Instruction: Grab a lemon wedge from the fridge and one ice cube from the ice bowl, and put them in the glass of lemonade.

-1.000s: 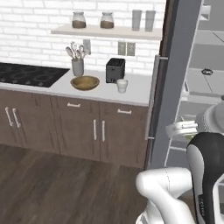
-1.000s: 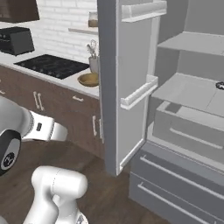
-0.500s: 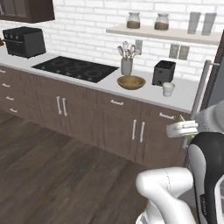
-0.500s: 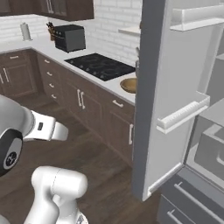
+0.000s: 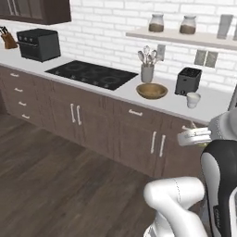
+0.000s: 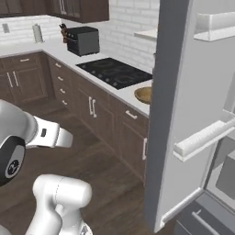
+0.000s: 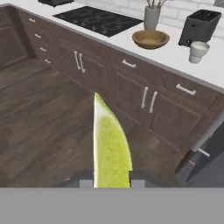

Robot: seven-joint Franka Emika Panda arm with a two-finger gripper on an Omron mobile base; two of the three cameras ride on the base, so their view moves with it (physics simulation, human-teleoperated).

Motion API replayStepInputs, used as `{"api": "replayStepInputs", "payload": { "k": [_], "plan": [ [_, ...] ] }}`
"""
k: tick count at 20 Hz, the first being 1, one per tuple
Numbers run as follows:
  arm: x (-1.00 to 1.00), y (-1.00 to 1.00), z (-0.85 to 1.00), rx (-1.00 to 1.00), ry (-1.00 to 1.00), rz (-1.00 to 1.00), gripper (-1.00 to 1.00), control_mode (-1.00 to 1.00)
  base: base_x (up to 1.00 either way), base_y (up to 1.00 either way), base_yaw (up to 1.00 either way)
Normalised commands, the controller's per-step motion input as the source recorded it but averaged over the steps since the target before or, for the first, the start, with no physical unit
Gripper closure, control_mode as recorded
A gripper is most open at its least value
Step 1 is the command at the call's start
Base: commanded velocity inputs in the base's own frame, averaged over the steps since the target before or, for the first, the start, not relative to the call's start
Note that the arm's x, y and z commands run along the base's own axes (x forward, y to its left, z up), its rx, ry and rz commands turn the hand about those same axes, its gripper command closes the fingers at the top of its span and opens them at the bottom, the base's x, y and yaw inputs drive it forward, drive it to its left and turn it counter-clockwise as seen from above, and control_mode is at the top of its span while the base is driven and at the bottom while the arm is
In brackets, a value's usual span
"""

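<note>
1. Since the earlier frames my base cameras have swung, so the whole scene has shifted rather than the things on it: the stove, once at the left edge of the left base view, now sits mid-frame, and the open fridge door, which then crossed that view at the right, is no longer in it.
2. At far left in the left base view I see a black countertop oven (image 5: 39, 44) on the bench (image 5: 213, 99), with a knife block (image 5: 7, 39) beside it.
3. Next along is the black cooktop (image 5: 92, 74), then a grey utensil holder (image 5: 147, 71).
4. Just in front of that holder sits the ice bowl (image 5: 152, 90), wide and brown.
5. Right of the bowl stands the black toaster (image 5: 188, 80), and just in front of it the glass of lemonade (image 5: 193, 99), upright on the bench.
6. My end effector (image 7: 112, 177) is clenched on the lemon wedge (image 7: 109, 148); in the hand view the wedge rises between the fingertips, its point aimed toward the lower cabinets, well apart from the glass.
7. In the right base view the grey fridge (image 6: 183, 114) door stands open at right, its shelf bins facing me.
</note>
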Motion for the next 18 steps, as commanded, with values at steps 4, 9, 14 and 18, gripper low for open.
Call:
{"api": "replayStepInputs", "payload": {
  "k": [4,9,14,18],
  "plan": [
    [0.00,0.00,0.00,0.00,0.00,0.00,1.00,1.00,1.00,0.43,0.08],
    [0.00,0.00,0.00,0.00,0.00,0.00,1.00,1.00,1.00,0.25,0.03],
    [0.00,0.00,0.00,0.00,0.00,0.00,1.00,1.00,1.00,0.21,0.00],
    [0.00,0.00,0.00,0.00,0.00,0.00,1.00,1.00,1.00,0.17,-0.03]
  ]
}}
